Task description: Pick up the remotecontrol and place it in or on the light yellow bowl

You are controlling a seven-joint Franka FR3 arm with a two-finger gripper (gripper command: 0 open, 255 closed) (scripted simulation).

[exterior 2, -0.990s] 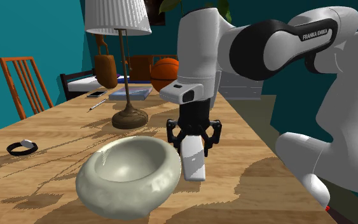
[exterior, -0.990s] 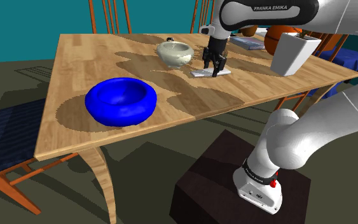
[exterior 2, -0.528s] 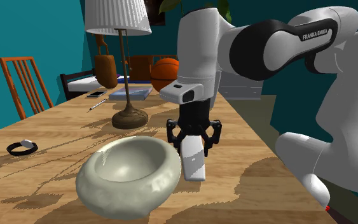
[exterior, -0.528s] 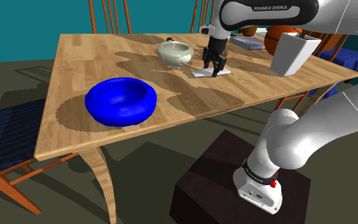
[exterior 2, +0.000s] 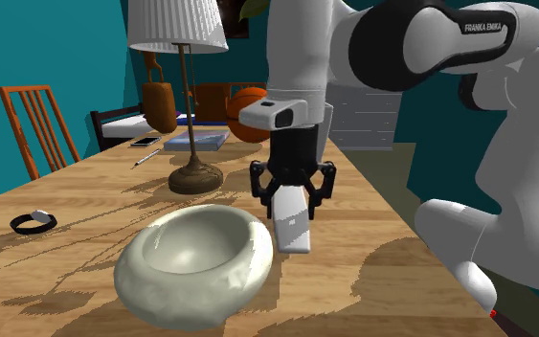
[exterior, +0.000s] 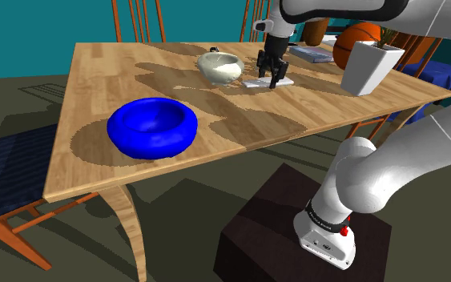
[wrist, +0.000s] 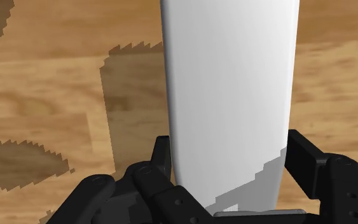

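Observation:
The remote control [exterior 2: 294, 224] is a plain white slab, also seen as a long white bar [wrist: 229, 95] between the fingers. My black gripper [exterior 2: 293, 198] is shut on its near end and holds it just above the wooden table [exterior: 111, 68]. In the shoulder view the gripper [exterior: 270, 76] and remote [exterior: 259, 82] hang just right of the pale, greenish-white bowl [exterior: 220, 66]. The same bowl [exterior 2: 195, 260] sits in front in the second exterior view, its rim close beside the remote.
A large blue bowl [exterior: 152, 126] sits nearer the table's front. A lamp [exterior 2: 187, 86] with a white shade stands behind the pale bowl, and a white plant pot stands at the shoulder view's right. A basketball [exterior 2: 251, 103], book [exterior 2: 196, 141], black wristband [exterior 2: 33, 222] and chairs [exterior 2: 37, 124] surround the table.
The gripper has risen with the remote control clasped in it, lifting it off the tabletop. The bowls and the rest have not moved.

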